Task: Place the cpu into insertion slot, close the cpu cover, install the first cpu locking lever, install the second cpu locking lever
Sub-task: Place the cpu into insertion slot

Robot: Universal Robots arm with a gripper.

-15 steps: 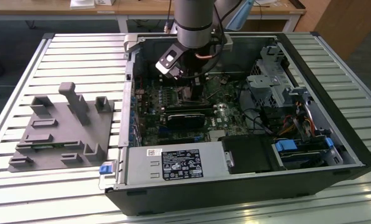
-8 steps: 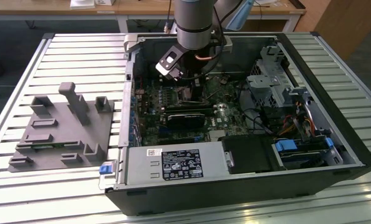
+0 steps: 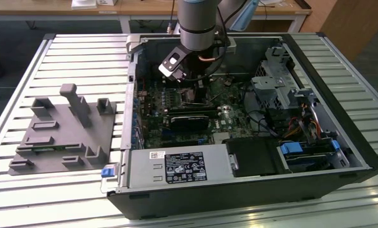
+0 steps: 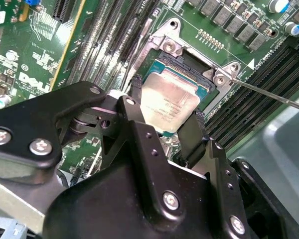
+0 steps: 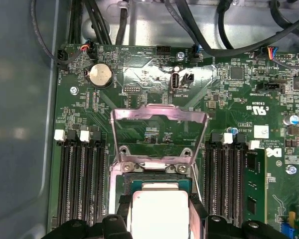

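Standing at the exterior view's left: a grey moulded plastic fixture block (image 3: 62, 128) with upright pegs, on the slatted metal table (image 3: 81, 52), well apart from the work.
Case: a black computer tower (image 3: 341, 142) lies on its side with the panel off, so the green motherboard (image 3: 176, 102) faces up to the arm.
Arm: a silver-grey robot arm (image 3: 200, 23) reaches straight down into the case.
Gripper: the black two-fingered gripper (image 4: 165, 107) hangs directly over the socket.
Fingers: the black fingers (image 4: 192, 137) pinch the chip by two opposite edges, probably to keep it level.
Cpu: the small flat square silver-grey chip (image 4: 172, 97) lies squarely over the slot; I cannot tell whether it is fully seated.
Insertion slot: the small square socket with a dark, metal-rimmed frame (image 4: 205, 89) shows around the chip.
Cpu cover: the thin silver window-frame plate (image 5: 159, 113) stands upright on its hinge, leaving the slot open.
Lever: a thin steel rod (image 4: 269, 93) angles out beside the socket.
Right: a silver metal drive cage (image 3: 274, 85).
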